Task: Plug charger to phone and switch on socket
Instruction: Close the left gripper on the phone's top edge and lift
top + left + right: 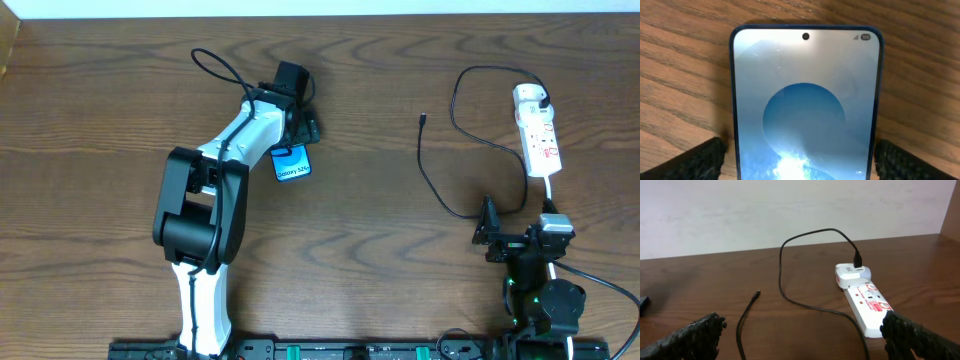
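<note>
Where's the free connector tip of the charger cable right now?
Overhead view: connector tip lies on the table right of centre, between the phone and the socket, nearer the socket.

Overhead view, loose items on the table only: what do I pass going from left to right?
phone → charger's connector tip → socket. The rest of the black cable loops across from tip to socket, so it is left out.

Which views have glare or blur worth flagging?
Left wrist: white glare washes out the lower screen of the blue-edged, blue-screened phone. Right wrist: the white elongated power strip and thin black cable are sharp, evenly lit. Overhead: even light, no glare.
</note>
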Robot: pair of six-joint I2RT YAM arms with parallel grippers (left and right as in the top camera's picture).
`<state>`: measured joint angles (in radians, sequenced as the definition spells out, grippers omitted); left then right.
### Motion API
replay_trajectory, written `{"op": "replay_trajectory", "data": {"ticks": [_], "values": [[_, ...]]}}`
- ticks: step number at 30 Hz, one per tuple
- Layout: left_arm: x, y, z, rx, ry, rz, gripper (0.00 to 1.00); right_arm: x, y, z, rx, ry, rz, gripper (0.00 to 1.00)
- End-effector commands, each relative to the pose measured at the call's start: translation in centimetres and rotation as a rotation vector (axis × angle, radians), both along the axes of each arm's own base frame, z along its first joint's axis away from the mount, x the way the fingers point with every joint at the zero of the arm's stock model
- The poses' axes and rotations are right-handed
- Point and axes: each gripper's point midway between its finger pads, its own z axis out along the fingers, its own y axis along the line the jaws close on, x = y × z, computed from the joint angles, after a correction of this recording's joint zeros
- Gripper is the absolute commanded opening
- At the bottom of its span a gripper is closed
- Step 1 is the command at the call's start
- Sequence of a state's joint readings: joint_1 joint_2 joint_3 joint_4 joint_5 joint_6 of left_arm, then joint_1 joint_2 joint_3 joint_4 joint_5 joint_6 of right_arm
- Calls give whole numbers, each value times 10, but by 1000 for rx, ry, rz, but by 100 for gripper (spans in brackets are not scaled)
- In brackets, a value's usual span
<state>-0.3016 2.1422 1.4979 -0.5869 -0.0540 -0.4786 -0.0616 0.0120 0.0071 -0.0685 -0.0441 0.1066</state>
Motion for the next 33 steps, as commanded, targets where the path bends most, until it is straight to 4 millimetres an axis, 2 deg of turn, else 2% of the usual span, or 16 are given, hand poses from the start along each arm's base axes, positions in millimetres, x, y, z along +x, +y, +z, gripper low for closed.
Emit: {"op": "replay_trajectory", "data": {"ticks": [1, 3, 6, 10, 21, 24, 33], "values": [[-16, -10, -22, -73, 92, 3, 93, 0, 0, 0, 12, -1, -3, 99], [-18, -10, -23, -72, 99, 3, 93, 0, 0, -1, 12, 0, -3, 99], [-19, -10, -23, -70, 104, 3, 82, 0, 0, -1, 12, 0, -3, 99], [-20, -9, -23, -69, 108, 4, 79, 0, 0, 0, 12, -1, -3, 99], [-23, -8, -24, -65, 119, 4, 80, 0, 0, -1, 12, 0, -3, 99], [-23, -8, -24, -64, 120, 3, 86, 0, 0, -1, 12, 0, -3, 99], [-29, -7, -25, -56, 142, -4, 86, 0, 0, -1, 12, 0, -3, 99]]}}
